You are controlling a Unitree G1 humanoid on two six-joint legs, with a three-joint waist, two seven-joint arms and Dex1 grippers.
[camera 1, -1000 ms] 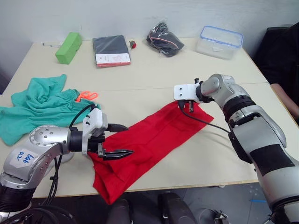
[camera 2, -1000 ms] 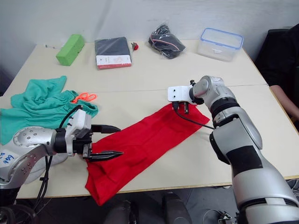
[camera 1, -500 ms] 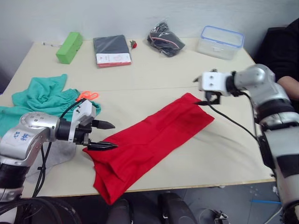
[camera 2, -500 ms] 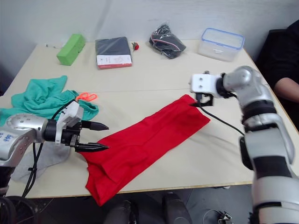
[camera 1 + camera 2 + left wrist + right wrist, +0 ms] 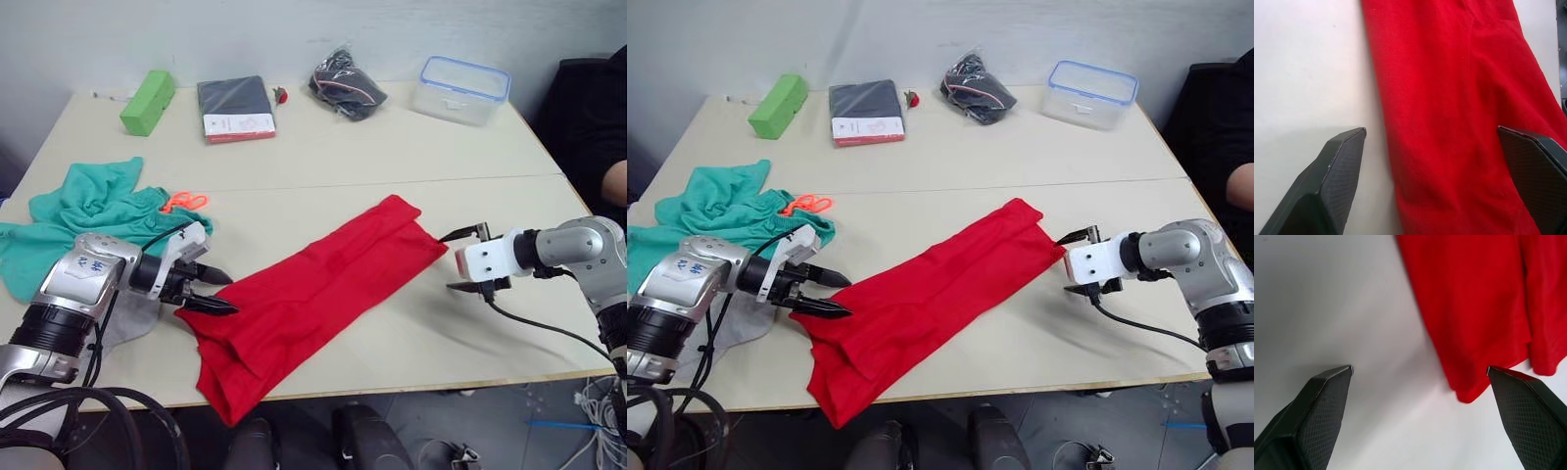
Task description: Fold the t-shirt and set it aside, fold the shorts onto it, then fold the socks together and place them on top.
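Since a second ago your right gripper [image 5: 1079,263] has left the shirt's far corner and moved to just beside that end, while the left gripper [image 5: 214,291] has slid back to the near-left edge. Both stand wide open, holding nothing. The t-shirt [image 5: 318,294] lies as a long diagonal strip across the table [image 5: 392,147], one end overhanging the front edge. For the next fold, pinch both layers at each end corner together and lift evenly, so the strip halves without skewing.
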